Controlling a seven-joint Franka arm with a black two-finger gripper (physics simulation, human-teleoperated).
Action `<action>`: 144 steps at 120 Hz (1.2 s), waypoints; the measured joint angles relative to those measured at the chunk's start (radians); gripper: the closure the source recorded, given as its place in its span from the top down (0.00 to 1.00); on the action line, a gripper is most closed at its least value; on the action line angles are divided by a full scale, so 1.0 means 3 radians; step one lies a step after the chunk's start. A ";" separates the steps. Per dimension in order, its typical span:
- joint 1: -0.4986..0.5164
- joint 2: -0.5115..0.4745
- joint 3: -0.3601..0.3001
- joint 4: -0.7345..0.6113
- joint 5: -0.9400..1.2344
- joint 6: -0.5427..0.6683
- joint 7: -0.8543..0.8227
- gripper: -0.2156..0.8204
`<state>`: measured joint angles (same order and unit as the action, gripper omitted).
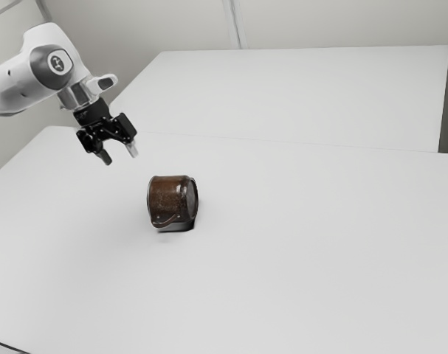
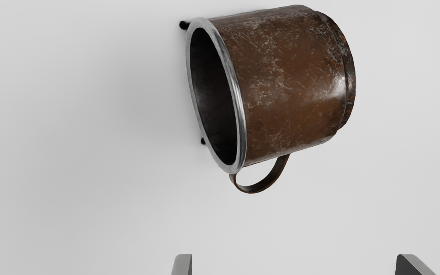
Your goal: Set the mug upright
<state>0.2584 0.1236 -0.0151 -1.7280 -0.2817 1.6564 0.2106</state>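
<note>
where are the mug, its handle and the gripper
Mug [image 2: 288, 84]: wrist view, on its brown outer side.
Handle [image 2: 278, 171]: wrist view, on its curved band.
Gripper [image 1: 119, 155]: exterior view, midway between its open fingertips.

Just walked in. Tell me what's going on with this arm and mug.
The Franka arm is meant to stand the worn brown metal mug upright, but isn't holding it yet. The mug lies on its side on the white table. The fingers are open, hovering above the table and clear of the mug.
</note>
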 joint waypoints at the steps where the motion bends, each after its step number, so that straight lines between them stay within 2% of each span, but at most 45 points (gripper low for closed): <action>1: 0.0003 0.0000 0.0001 -0.0019 -0.0014 0.0014 0.0009 0.77; 58: 0.0066 0.0019 0.0080 -0.0725 -0.0943 0.0741 0.0658 0.77; 144: 0.0104 0.0217 0.0077 -0.1161 -0.2259 0.1280 0.1738 0.77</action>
<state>0.2896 0.1886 0.0080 -2.0761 -0.9592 2.0405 0.7319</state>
